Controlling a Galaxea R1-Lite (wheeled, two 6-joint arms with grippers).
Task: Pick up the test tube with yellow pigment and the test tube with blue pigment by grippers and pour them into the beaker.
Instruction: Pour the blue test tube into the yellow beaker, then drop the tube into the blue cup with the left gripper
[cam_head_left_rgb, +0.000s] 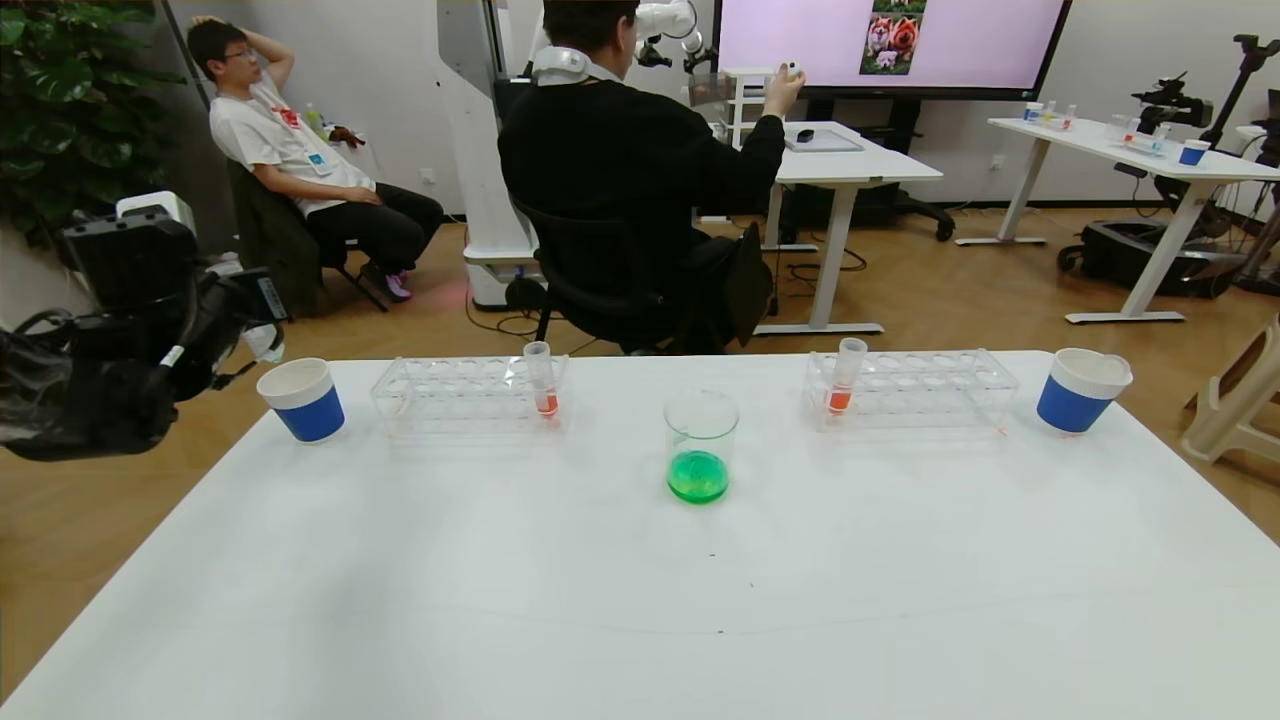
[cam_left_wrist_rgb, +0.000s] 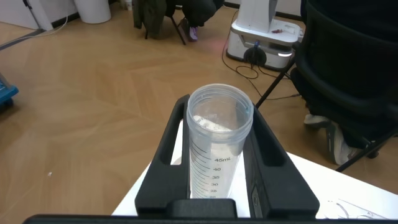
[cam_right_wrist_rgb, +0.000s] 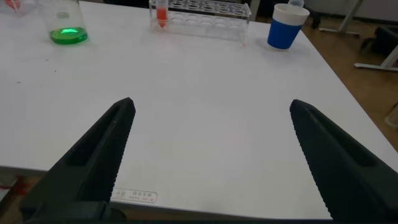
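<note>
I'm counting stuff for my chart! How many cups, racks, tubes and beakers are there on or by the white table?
Paper cups: 2
Racks: 2
Orange-red tubes: 2
Tube held in left gripper: 1
Beaker with green liquid: 1
Tube in right paper cup: 1
Total: 9

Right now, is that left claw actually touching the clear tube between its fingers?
Touching. The left wrist view shows the left end effector shut on an empty graduated tube, both black fingers pressed against its sides with no gap.
</note>
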